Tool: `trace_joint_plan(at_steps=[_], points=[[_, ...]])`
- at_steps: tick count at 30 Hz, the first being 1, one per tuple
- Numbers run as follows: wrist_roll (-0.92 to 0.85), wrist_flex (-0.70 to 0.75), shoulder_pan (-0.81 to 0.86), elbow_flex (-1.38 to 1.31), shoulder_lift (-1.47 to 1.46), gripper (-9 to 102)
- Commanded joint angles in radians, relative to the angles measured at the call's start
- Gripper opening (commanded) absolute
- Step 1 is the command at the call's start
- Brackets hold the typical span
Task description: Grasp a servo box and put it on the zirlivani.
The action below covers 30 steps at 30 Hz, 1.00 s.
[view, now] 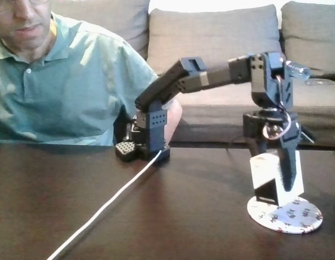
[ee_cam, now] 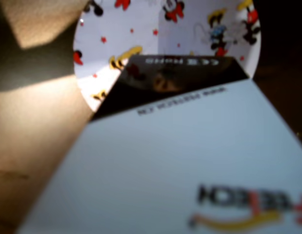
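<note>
Held tilted over the zirlivani [view: 297,218], the servo box [view: 267,176] leans with its black lower part above the disc near its left edge in the fixed view. The hand [view: 286,173] reaches down from above and appears closed on the box, though one finger [view: 287,162] hides the contact. Behind the dark counter [view: 156,216] sits a person [view: 59,81].

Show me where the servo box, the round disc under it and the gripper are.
servo box [view: 264,172]: fixed view, white front face.
zirlivani [view: 305,218]: fixed view, bare right part of the disc.
gripper [view: 288,181]: fixed view, lower fingertips against the box.
</note>
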Motion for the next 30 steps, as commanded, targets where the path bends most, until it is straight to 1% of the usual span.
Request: trace_joint_plan(at_steps=[1, 17, 30], points=[[0.008, 0.040, -0.018, -0.048, -0.002, 16], [0.025, 0.025, -0.031, -0.035, -0.014, 16], [0.023, -0.002, -0.029, -0.048, -0.084, 16]])
